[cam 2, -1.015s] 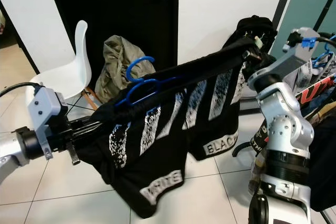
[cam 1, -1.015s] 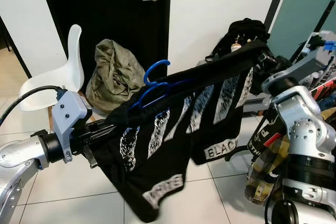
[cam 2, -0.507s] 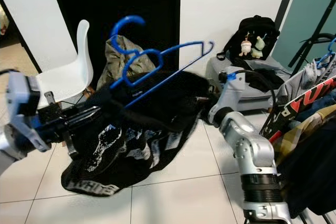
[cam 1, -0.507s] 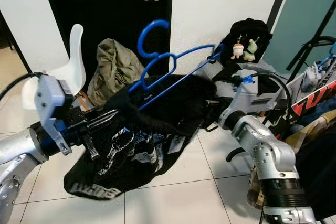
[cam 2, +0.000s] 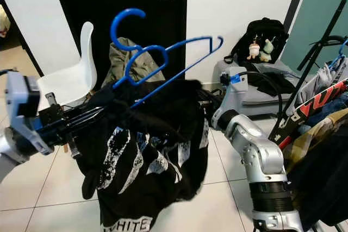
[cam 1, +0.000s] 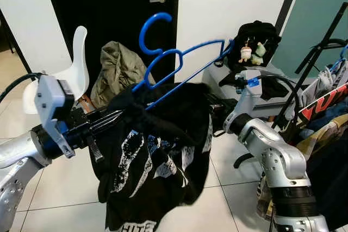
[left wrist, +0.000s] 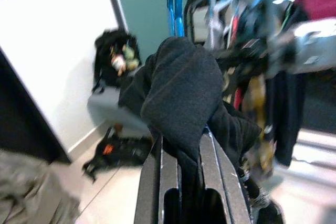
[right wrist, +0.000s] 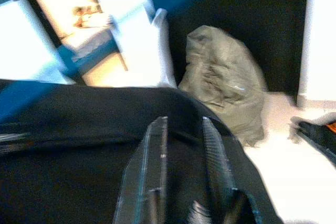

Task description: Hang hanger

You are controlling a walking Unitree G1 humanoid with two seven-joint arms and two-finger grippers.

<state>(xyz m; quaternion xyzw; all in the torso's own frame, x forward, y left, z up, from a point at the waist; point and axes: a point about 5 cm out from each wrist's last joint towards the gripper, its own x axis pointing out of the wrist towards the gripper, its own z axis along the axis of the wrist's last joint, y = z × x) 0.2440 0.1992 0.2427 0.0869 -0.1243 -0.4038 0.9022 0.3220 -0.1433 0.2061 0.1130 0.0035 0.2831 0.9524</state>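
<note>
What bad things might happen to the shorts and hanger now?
The black shorts hang bunched off the blue hanger, so they may slide to the floor. The hanger sits tilted and loose in the cloth pinched by the left gripper, so it might drop out. The right gripper may snag the fabric.

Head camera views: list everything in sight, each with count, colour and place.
hanger: one, blue, tilted above the shorts, hook up
shorts: one, black with white print, bunched on the hanger, hanging between the arms
chair: one, white, left by the door
sack: one, olive, on the floor before the door
door: one, black, behind
backpack: one, black with small toys, against the white wall
clothes rack: one, black, with mixed clothes, far right
left pincer: shut on the shorts, at the left
right pincer: against the shorts' right side, grip unclear
</note>
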